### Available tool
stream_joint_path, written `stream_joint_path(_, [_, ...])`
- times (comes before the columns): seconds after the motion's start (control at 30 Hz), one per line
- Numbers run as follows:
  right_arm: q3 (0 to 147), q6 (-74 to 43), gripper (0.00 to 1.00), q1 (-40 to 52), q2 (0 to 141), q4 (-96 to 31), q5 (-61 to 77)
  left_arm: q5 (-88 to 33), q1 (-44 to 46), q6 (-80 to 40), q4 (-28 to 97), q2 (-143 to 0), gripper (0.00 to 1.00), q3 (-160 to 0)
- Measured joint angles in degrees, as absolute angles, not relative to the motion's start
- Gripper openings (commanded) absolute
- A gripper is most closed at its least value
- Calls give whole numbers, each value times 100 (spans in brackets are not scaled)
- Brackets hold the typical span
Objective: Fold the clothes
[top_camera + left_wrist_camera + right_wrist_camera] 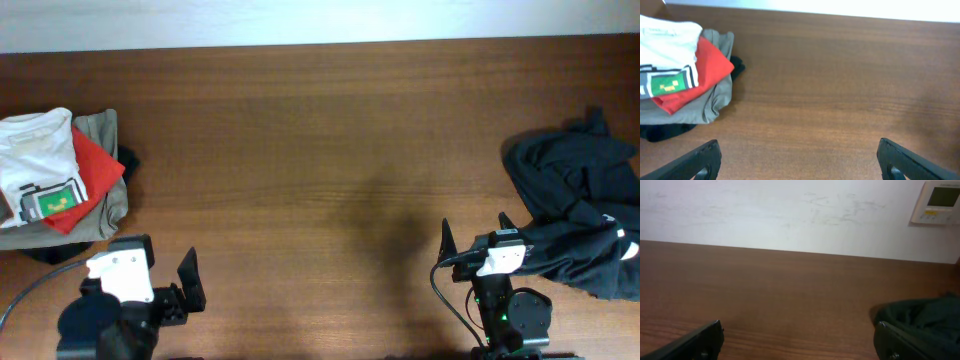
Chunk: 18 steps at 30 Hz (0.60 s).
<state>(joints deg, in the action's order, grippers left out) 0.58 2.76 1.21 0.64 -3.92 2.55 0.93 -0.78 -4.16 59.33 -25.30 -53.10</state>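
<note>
A stack of folded clothes sits at the table's far left: a white shirt with a green print (40, 160) on top, a red garment (95, 165), a grey one (112, 200) and a dark one underneath. The left wrist view shows the white shirt (665, 40), the red garment (710, 65) and the grey one (715, 97). A crumpled black garment (575, 200) lies at the far right, and its edge shows in the right wrist view (920, 315). My left gripper (160, 258) (800, 160) is open and empty near the front edge. My right gripper (476, 235) (800, 340) is open and empty just left of the black garment.
The brown wooden table (320, 150) runs between the two piles. A white wall stands behind the table's far edge, with a control panel (940, 202) on it.
</note>
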Motion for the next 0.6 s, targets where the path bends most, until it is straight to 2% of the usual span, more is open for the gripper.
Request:
stream_joint_path(0.13, [58, 274, 99, 121, 69, -397, 250, 93, -78, -416, 6003, -1568, 99, -4792])
stream_joint_path(0.23, [58, 276, 99, 121, 69, -399, 237, 93, -78, -419, 5113, -932, 99, -3489])
stream_joint_path(0.33, [58, 274, 99, 121, 69, -397, 237, 93, -78, -419, 3446, -209, 99, -2241])
stream_joint_path(0.43, [58, 274, 99, 121, 58, -399, 237, 40, -78, -128, 655, -84, 99, -707])
stream_joint_path(0.47, [58, 276, 99, 121, 58, -401, 235, 23, -78, -58, 148, -84, 99, -429])
stream_joint_path(0.6, [58, 274, 99, 121, 58, -399, 237, -67, -78, 132, 449, -71, 99, -82])
